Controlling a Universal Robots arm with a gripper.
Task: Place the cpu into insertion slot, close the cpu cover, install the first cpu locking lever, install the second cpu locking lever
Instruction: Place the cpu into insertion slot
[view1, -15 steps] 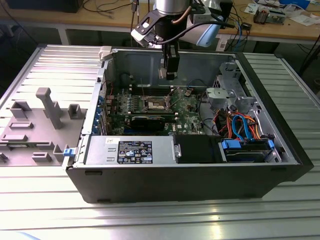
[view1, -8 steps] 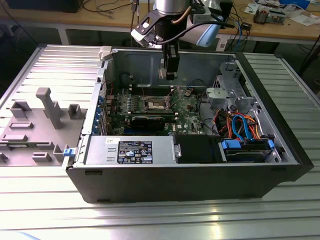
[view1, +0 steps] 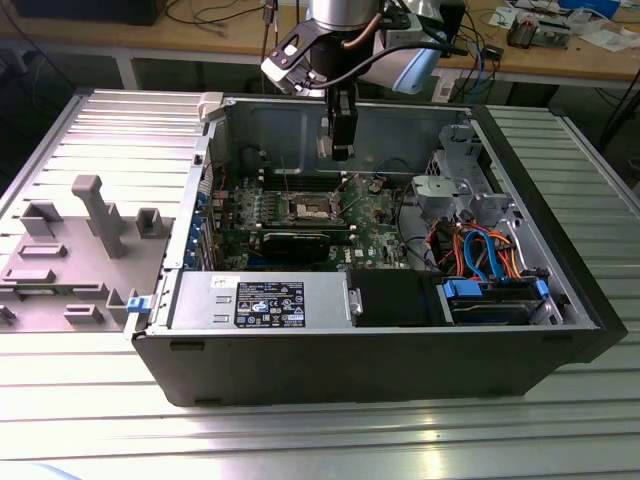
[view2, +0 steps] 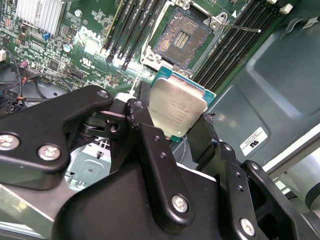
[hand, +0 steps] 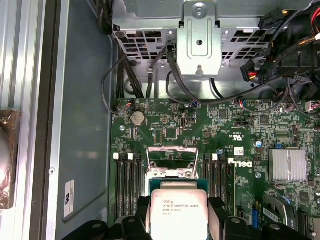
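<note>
Black gripper (view2: 172, 120) fingers pinch the chip (view2: 179, 106) by opposite edges, at the exterior view's upper centre, above the bare socket (view2: 182, 37). Light, stiff, probably fragile underneath; edge grip suits.

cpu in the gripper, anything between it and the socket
Nothing visible. The flat square silver-topped cpu is clamped in the black gripper, clear of the dark square insertion slot, whose contacts lie bare.

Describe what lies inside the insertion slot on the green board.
In the second wrist view the insertion slot shows only its bare contact grid, no chip. The cpu, held in the tool, covers the slot's rim nearest the tool.
</note>
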